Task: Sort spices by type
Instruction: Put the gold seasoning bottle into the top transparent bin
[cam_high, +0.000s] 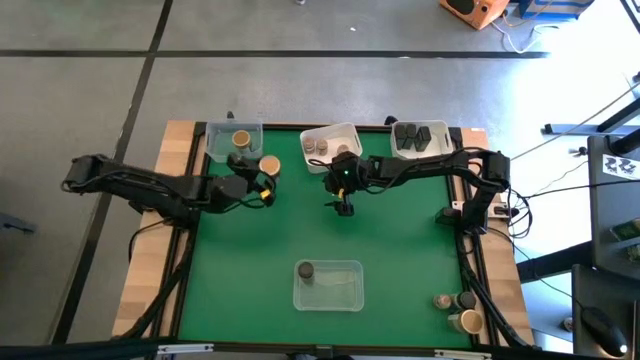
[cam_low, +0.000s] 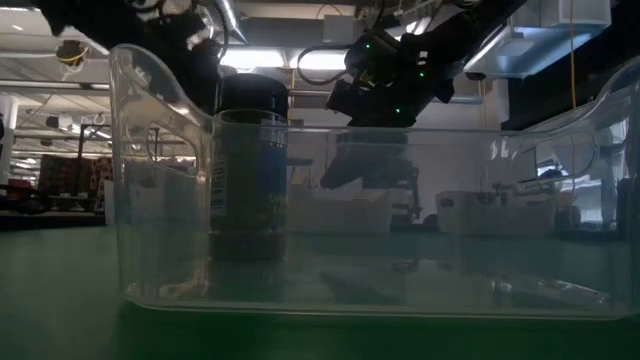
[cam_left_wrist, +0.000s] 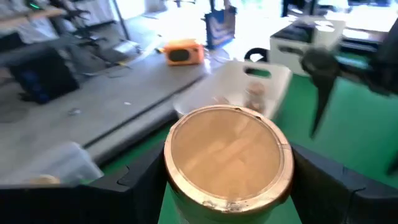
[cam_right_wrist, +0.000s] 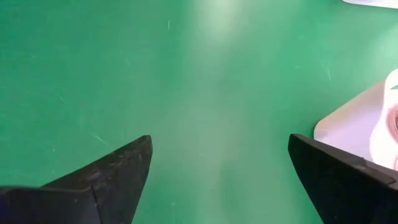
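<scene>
Left gripper (cam_high: 268, 190) clamped on tan-topped jar (cam_high: 269, 165), held up just beside left tray (cam_high: 213, 148), where matching tan jar (cam_high: 241, 139) sits. Right gripper (cam_high: 344, 207) hangs empty, jaws wide, over green mat (cam_high: 260, 260) near middle tray (cam_high: 347, 132). Dark-lidded jar (cam_high: 305, 270) waits in near tray (cam_high: 345, 297). Risk: grip sits high on jar, so could tip on release; tray wall close, might clip it; arms close, could bump.

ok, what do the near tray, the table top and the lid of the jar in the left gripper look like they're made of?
Near tray: clear glossy plastic, apparently; the room shows through its walls and the rim glints.
Table top: green matte mat, maybe felt or rubber; faint scuffs, soft sheen.
Jar lid: tan, wood or cork by its look, inside a shiny metallic ring. The left gripper is shut on that jar.
</scene>
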